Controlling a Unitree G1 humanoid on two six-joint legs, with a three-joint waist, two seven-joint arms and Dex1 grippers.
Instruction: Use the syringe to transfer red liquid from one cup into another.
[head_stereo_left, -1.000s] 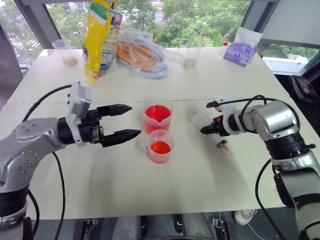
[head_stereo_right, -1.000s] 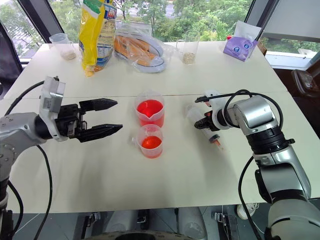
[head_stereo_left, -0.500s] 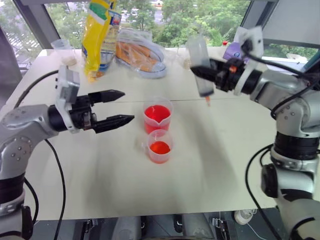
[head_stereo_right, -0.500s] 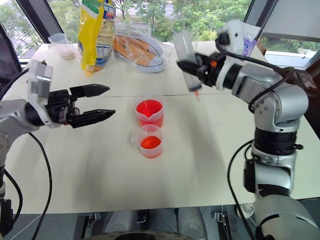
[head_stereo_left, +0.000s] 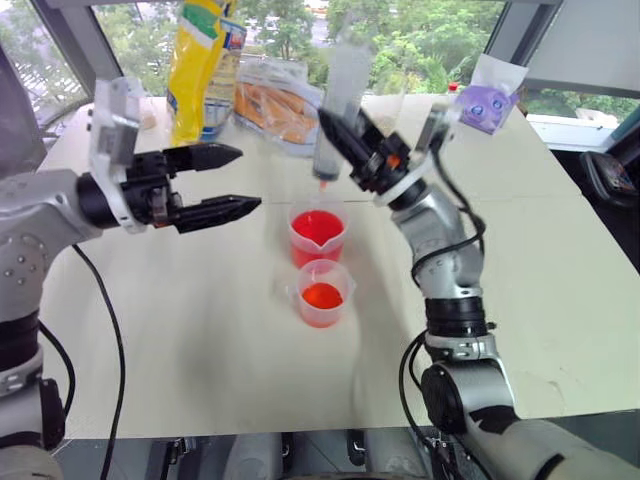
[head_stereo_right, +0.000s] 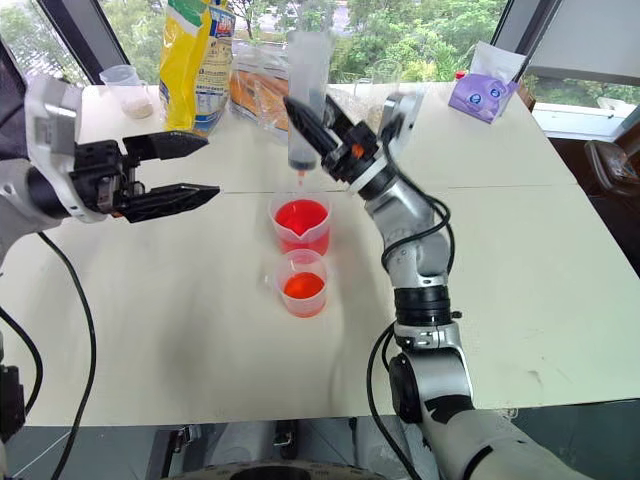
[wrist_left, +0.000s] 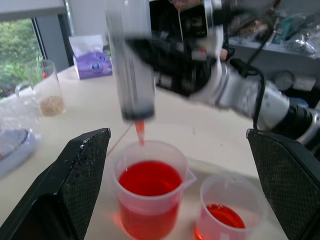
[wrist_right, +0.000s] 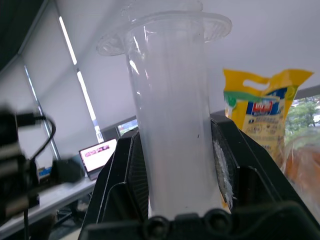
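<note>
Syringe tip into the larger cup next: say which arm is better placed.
Right. Its pincer is shut on the syringe, held upright with the tip just above the larger cup. The left pincer hangs open and empty off to the side.

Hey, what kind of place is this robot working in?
Probably an office or lab: a white table by big windows onto trees, and a laptop on a desk behind.

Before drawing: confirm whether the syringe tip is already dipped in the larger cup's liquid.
No: the syringe tip hangs above the larger cup, clear of the red liquid.
</note>
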